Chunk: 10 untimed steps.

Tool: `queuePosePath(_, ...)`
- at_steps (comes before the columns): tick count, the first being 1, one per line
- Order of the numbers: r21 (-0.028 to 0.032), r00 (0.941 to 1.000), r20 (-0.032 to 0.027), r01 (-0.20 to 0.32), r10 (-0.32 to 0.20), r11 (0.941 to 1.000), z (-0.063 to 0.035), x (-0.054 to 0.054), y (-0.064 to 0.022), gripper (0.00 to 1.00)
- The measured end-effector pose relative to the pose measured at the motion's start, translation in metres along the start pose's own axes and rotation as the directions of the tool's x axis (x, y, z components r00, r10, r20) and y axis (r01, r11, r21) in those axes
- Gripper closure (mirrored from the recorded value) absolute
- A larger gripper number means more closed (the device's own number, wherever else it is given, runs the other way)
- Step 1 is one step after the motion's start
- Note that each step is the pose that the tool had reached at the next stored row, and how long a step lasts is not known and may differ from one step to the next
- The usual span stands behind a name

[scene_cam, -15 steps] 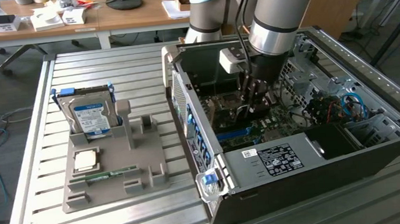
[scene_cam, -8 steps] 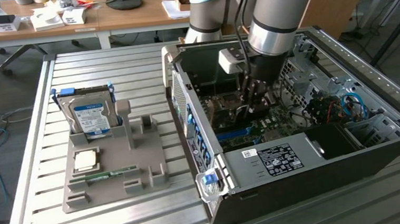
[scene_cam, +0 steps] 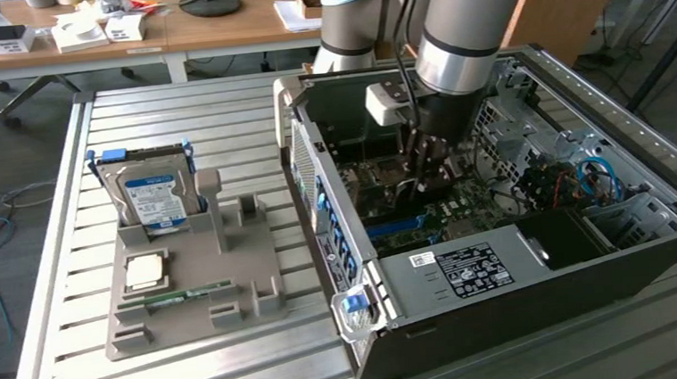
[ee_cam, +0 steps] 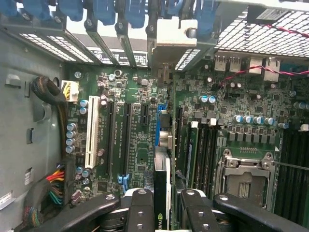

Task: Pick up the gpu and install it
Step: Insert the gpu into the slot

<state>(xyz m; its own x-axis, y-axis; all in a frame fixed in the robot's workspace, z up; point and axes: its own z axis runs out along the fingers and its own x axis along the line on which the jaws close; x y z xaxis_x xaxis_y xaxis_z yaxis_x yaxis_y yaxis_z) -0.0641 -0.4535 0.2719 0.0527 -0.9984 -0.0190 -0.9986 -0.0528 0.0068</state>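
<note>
My gripper [scene_cam: 426, 167] reaches down into the open computer case [scene_cam: 487, 273], just above the motherboard. In the wrist view the gripper [ee_cam: 165, 205] is shut on the gpu [ee_cam: 162, 159], a thin dark card seen edge-on between the two black fingers [ee_cam: 140, 208]. The card runs along the motherboard's expansion slots, over the blue slot. Its silver bracket [ee_cam: 169, 38] sits at the case's rear slot openings. I cannot tell whether the card's edge is seated in the slot.
A grey fixture tray [scene_cam: 194, 329] on the slatted table holds the silver hard drive [scene_cam: 154, 198], a CPU [scene_cam: 145, 272] and a green memory stick [scene_cam: 185, 296]. Inside the case are a white slot [ee_cam: 91, 130], the CPU socket [ee_cam: 246, 181] and cable bundles [ee_cam: 50, 193].
</note>
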Motion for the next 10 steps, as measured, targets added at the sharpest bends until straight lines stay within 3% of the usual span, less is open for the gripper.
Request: queuePosePath(10,0.0001,1.0000,0.0000,0.000,0.000,1.0000,0.0006,-0.0005,0.0056,0.74)
